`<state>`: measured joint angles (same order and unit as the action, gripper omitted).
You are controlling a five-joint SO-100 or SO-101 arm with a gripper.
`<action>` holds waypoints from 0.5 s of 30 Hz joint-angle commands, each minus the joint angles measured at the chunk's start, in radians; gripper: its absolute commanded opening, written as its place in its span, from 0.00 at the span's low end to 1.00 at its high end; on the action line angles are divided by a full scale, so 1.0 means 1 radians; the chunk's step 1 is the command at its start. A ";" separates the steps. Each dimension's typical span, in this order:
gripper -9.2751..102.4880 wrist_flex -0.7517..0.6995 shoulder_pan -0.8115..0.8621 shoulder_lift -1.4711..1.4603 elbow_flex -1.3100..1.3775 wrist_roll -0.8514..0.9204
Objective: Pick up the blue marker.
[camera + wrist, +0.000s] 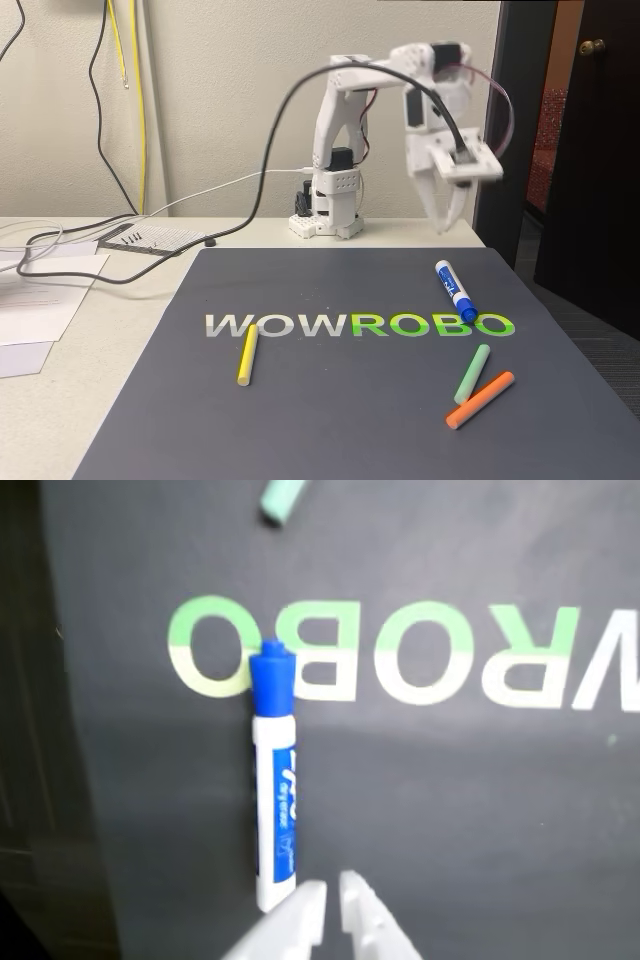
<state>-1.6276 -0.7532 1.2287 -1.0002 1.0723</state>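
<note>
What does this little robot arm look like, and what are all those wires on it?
The arm is white plastic in blocky segments, with small black motor parts at the joints. A thick black cable loops off it; thinner reddish wires run along the top. Its gripper ends in two pointed white fingers.

- The mat point(330, 400) is viewed by the fixed view from its near edge, facing the arm point(345, 150), at moderate range.
- The mat is viewed from close above by the wrist view.
- The lettering point(360, 325) and blue marker point(455, 288) are shared.

Arm point(345, 150): white printed links, black servo housings.
Cabling: thick black cable point(270, 150), thin red wires.
Gripper point(447, 215): white tapered fingers.
</note>
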 commanded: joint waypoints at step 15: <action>0.27 -0.037 -0.044 -0.181 0.084 0.014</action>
<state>-1.6674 -0.7808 1.0462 -0.9572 1.0876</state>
